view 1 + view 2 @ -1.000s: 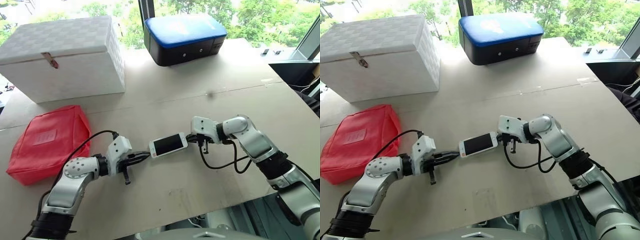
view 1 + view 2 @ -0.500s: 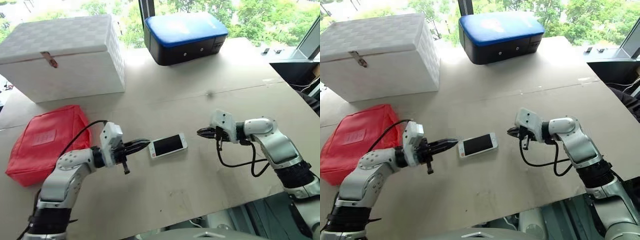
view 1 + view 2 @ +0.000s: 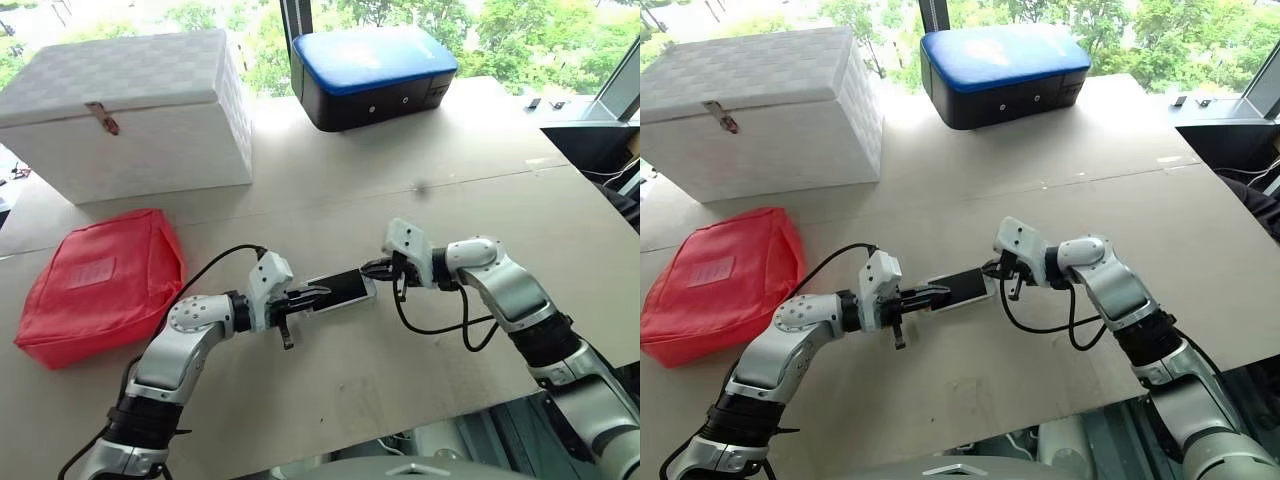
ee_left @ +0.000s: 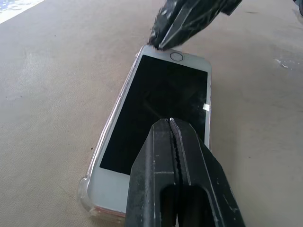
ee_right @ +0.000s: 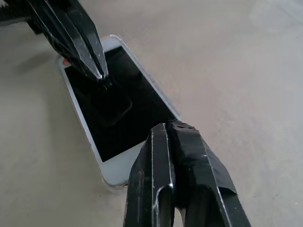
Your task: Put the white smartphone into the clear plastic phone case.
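The white smartphone [image 3: 340,288] lies flat, screen up, in the middle of the table. A thin see-through rim, the clear plastic phone case [image 4: 84,193], shows around its edge and corner, so the phone sits inside it. My left gripper [image 3: 322,292] is shut, its tip pressed on the black screen near the phone's left end [image 5: 113,109]. My right gripper [image 3: 368,268] is shut too, its tip at the home-button end of the phone, by the corner. The left fingertips [image 4: 170,124] show closed together above the glass.
A white woven box [image 3: 130,110] stands at the back left, a red pouch [image 3: 100,280] lies at the left, and a blue-topped black case [image 3: 370,75] sits at the back. The table's front edge [image 3: 430,415] runs close below the arms.
Half a second ago both grippers hung clear of the phone's ends. Now both have closed in, the left tip onto the screen and the right tip at the home-button end.
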`<state>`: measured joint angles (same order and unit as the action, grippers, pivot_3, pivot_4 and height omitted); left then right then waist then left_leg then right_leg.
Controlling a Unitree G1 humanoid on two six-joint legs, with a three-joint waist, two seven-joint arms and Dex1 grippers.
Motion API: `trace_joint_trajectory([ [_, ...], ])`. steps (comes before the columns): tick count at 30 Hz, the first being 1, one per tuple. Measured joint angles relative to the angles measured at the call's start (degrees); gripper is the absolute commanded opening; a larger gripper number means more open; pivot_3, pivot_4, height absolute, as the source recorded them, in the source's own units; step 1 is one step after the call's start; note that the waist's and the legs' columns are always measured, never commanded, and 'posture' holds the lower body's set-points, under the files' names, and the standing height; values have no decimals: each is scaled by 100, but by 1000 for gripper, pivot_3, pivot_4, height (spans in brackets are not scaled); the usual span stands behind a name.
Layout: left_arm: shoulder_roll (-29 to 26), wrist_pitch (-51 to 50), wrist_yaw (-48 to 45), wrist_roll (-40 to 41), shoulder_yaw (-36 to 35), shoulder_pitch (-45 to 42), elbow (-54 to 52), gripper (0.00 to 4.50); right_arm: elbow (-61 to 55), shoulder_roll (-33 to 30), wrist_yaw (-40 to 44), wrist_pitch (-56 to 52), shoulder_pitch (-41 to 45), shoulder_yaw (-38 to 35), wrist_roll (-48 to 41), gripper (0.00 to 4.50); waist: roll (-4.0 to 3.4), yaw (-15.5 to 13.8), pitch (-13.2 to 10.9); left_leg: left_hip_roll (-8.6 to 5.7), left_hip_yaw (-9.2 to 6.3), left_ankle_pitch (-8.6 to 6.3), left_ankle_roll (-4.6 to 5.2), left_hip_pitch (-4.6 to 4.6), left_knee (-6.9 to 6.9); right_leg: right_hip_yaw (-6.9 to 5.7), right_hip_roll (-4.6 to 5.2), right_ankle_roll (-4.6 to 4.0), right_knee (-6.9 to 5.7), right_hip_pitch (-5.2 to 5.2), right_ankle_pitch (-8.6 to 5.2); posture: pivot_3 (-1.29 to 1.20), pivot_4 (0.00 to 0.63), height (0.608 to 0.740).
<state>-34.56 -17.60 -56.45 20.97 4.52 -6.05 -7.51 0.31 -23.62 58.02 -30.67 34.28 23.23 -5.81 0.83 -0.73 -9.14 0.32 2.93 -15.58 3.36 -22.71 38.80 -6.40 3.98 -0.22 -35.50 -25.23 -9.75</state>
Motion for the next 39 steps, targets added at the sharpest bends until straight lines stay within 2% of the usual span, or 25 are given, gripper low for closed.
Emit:
trace_joint_trajectory([
  [5,12,65,76,-57,0,118,-18,27,403,33,120,189,242,303,211,0,8,9,33,3,-4,-2,3,31,-1,-2,1,-6,-7,19,-5,0,150,740],
  [9,41,114,120,-55,-2,315,-44,27,560,88,133,125,268,403,321,0,1,7,72,5,-3,-5,2,94,-13,-1,9,-23,-4,69,-17,0,150,740],
  [28,31,156,163,-124,19,569,-33,27,812,324,406,-32,408,780,560,0,-56,5,275,6,-6,-21,-26,110,-39,-1,12,-22,-3,69,-26,0,150,740],
  [39,54,46,261,-119,72,624,-172,27,463,54,603,-171,275,758,530,0,-81,-27,291,5,-9,-23,-24,100,-50,-7,19,-6,22,70,-37,0,150,740],
])
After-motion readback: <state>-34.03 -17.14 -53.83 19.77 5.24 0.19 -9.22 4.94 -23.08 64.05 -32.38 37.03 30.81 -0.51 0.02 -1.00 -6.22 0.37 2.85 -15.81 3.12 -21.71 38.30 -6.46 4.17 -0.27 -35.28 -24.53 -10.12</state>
